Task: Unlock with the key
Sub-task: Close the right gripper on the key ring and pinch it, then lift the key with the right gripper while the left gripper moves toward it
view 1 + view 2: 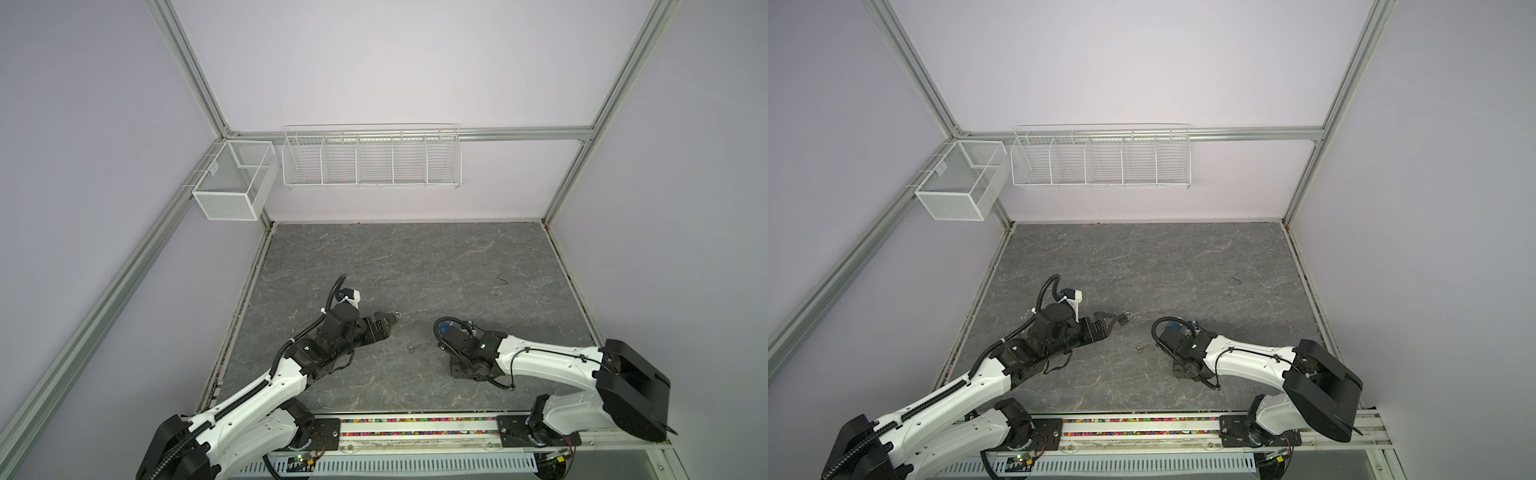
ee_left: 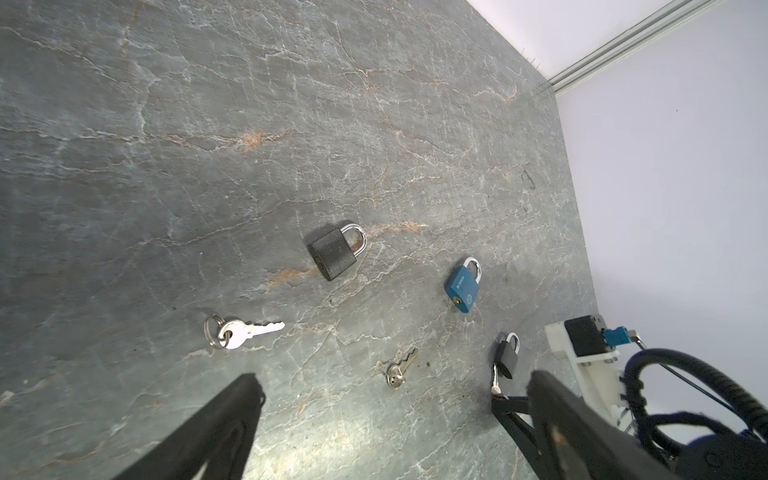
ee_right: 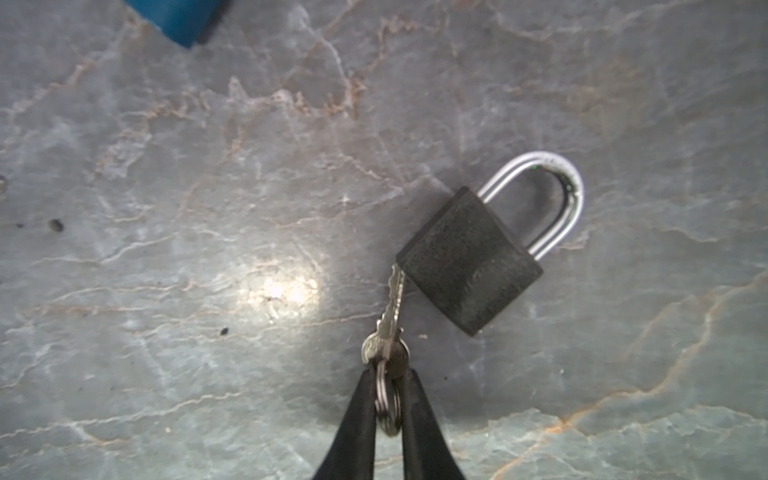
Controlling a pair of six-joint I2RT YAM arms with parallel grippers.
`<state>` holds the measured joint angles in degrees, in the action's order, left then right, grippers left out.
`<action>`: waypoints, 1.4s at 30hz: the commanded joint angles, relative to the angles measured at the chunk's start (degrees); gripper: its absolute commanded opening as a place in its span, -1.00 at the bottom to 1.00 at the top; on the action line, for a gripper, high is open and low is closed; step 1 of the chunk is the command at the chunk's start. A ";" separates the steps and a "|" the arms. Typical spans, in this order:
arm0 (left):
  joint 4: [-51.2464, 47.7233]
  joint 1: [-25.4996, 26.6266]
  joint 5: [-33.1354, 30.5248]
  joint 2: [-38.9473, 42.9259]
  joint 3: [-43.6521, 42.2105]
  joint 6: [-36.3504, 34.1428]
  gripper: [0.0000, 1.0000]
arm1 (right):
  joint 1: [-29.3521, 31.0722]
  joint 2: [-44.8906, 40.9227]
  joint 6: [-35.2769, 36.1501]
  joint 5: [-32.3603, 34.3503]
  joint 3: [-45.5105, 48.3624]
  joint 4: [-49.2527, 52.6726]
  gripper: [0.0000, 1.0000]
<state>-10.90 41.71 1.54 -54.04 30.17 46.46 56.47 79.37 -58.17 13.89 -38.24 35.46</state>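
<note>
My right gripper (image 3: 388, 376) is shut on the key (image 3: 390, 328), pinching its head and ring between the black fingers. The key's blade tip meets the bottom face of a small black padlock (image 3: 467, 266) lying flat on the stone table; I cannot tell whether it is in the keyhole. The left wrist view shows the same padlock (image 2: 509, 358) with the right fingertips (image 2: 500, 405) below it. My left gripper (image 2: 395, 399) is open and holds nothing. In both top views it hovers left of centre (image 1: 390, 323) (image 1: 1116, 322), while the right arm's wrist hides its gripper and the padlock.
On the table lie a larger black padlock (image 2: 334, 251), a blue padlock (image 2: 462, 286), a silver key on a ring (image 2: 241, 332) and a small loose key (image 2: 399, 370). Two white wire baskets (image 1: 372, 160) (image 1: 235, 178) hang on the walls, one on the back wall and one on the left.
</note>
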 commanded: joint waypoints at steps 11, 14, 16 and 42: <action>1.57 0.45 0.08 -0.71 2.26 0.96 0.99 | -0.54 -1.50 4.53 -0.24 0.69 -1.24 -0.83; 1.67 0.42 0.12 -0.78 2.34 1.30 0.99 | -0.65 -1.42 5.72 -0.51 0.62 -1.46 -0.87; 1.67 0.57 0.43 -0.72 2.52 1.90 0.99 | -0.66 -1.82 6.93 -0.72 0.51 -1.75 -0.88; 8.70 7.77 14.07 -14.73 15.69 13.89 0.83 | -0.22 -28.84 39.19 4.31 -4.99 -9.00 -0.87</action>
<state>-2.87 49.19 12.97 -67.72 43.09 59.96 56.23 51.66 -26.96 18.17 -41.89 30.24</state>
